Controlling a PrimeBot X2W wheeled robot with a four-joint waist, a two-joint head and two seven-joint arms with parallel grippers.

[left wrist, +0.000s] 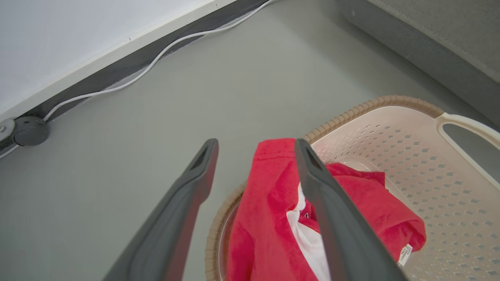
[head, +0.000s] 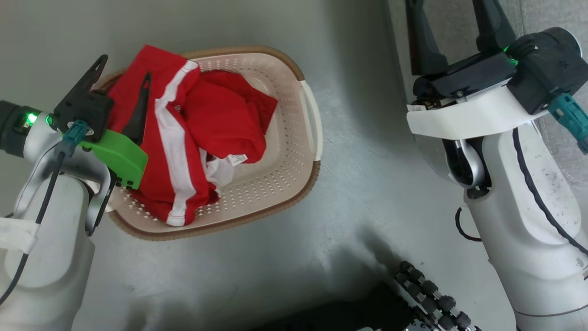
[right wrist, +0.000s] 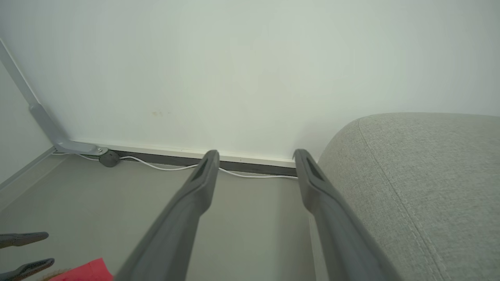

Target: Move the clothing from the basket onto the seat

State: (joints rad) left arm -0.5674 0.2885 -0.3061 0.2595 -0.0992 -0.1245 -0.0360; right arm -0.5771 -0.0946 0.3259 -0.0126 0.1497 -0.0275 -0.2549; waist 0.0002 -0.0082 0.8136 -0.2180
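The cream basket [head: 275, 184] stands on the grey floor with the red, white-striped clothing [head: 216, 115] heaped in it; a white label [head: 237, 159] shows. One garment drapes over the far-left rim. My left gripper [head: 123, 70] hovers open over that draped edge, one finger beyond the rim and one above the cloth. In the left wrist view the left gripper [left wrist: 256, 145] straddles the red clothing [left wrist: 261, 218] and the basket [left wrist: 429, 164] rim without closing. My right gripper [right wrist: 256, 155] is open and empty beside the grey seat [right wrist: 422, 187], which also appears as the seat [head: 551, 14].
A white cable [left wrist: 156, 62] runs along the dark baseboard under a white wall, with a round dark caster [left wrist: 30, 130] and a grey metal bracket [right wrist: 43, 117]. My own base with dark rollers [head: 432, 294] sits at the bottom. Bare floor lies between basket and seat.
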